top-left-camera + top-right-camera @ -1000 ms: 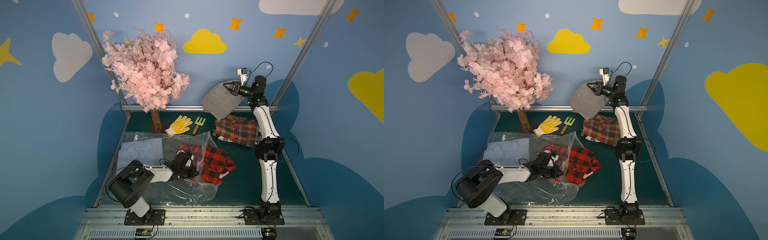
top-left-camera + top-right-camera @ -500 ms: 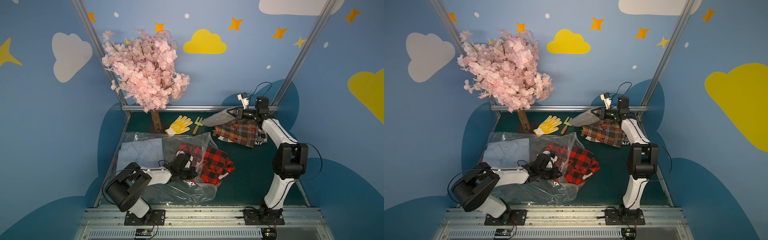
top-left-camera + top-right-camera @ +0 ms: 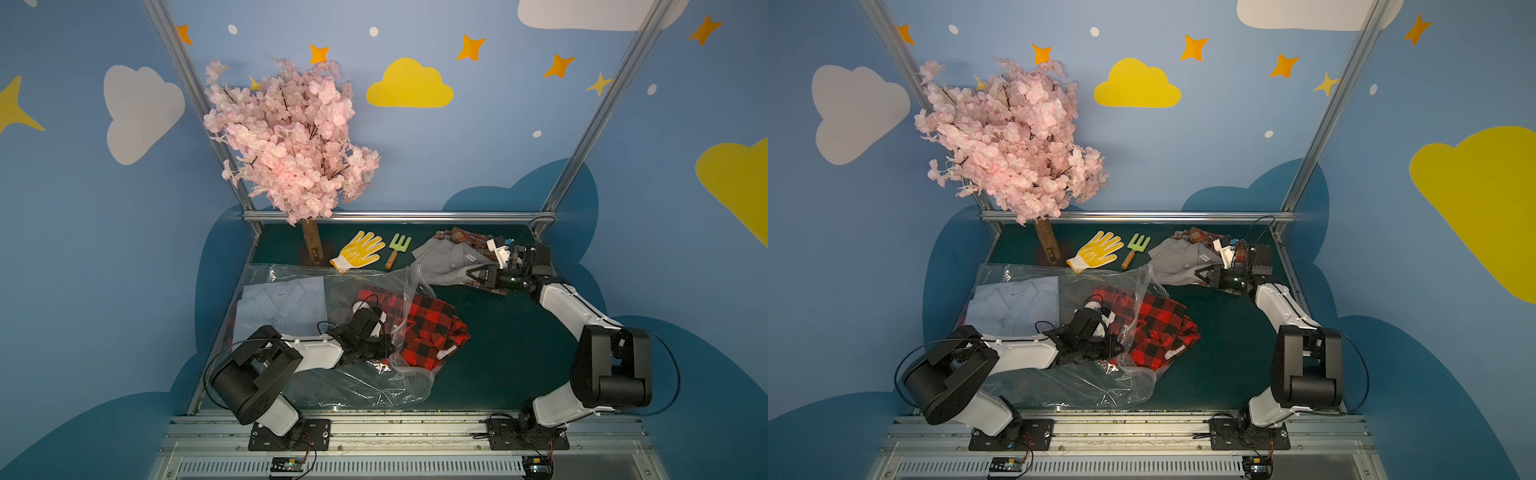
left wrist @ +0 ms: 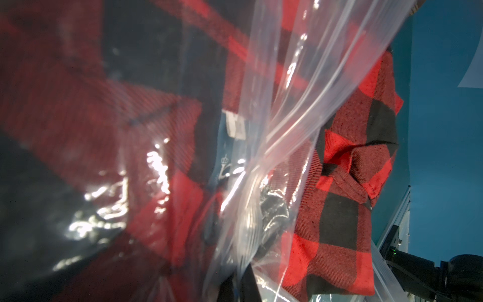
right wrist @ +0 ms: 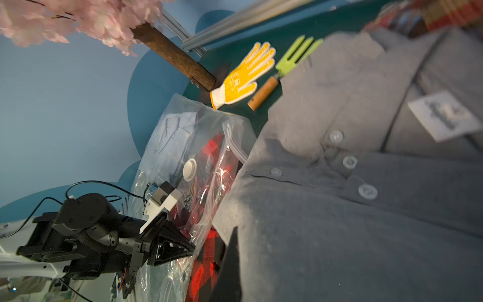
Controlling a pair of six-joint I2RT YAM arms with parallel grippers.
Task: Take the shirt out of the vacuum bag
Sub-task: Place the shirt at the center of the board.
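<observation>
Top views both show the bag (image 3: 353,386) (image 3: 1059,386) lying on the table (image 3: 498,332), on the left arm's side. It is clear, crinkled film, glossy with highlights and much larger than the shirts in it. Its round white valve (image 5: 189,169) sits on the upper face, and the zip strip (image 3: 409,291) at the mouth stands raised and bowed.

A folded blue shirt (image 3: 282,307) lies flat in the far end of the bag. A red shirt (image 3: 428,328) in black check lies bunched across the mouth, part under the film and part out on the table.

The left claw (image 3: 386,347) (image 5: 192,249) is closed, pinching bag film near the mouth. The right claw (image 3: 468,274) is closed on a grey shirt (image 3: 444,257), which is being lowered at the far right, partly over a plaid shirt (image 3: 461,235), its near end right next to the bag's mouth.

A glove (image 3: 359,251) and a fork (image 3: 398,247) lie just beyond the bag, beside the tree (image 3: 291,141).
</observation>
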